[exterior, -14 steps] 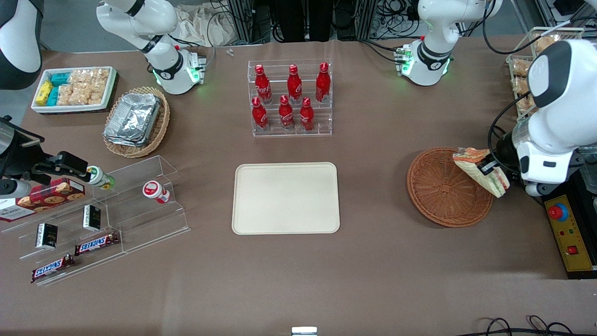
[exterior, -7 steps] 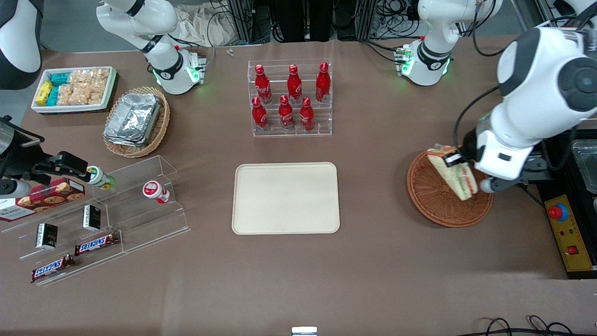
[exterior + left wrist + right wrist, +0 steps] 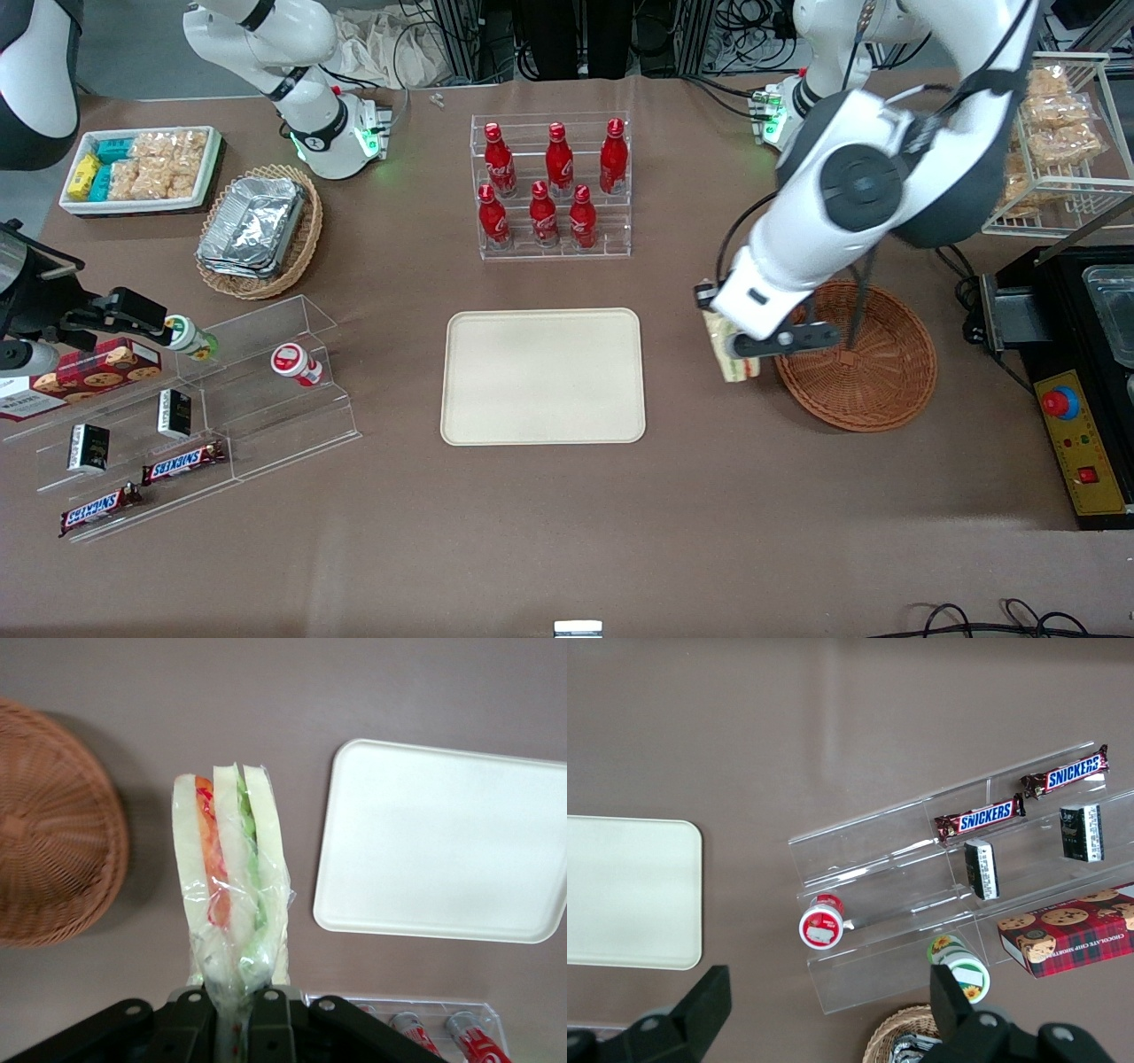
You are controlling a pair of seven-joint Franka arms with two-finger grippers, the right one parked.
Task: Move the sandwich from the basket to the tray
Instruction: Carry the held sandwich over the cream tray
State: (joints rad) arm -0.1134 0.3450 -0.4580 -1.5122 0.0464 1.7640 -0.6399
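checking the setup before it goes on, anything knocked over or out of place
Nothing I can see: the red-capped bottle stands upright on the clear shelf. All fine: the gripper holds the sandwich between basket and tray.

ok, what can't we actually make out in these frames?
- Front view: the claw is partly hidden under the arm's own wrist; only the lower part of the sandwich shows.
- Left wrist view: the basket and tray are each cut off by the frame edge.
- Right wrist view: the sandwich and basket are out of frame; only part of the tray shows.
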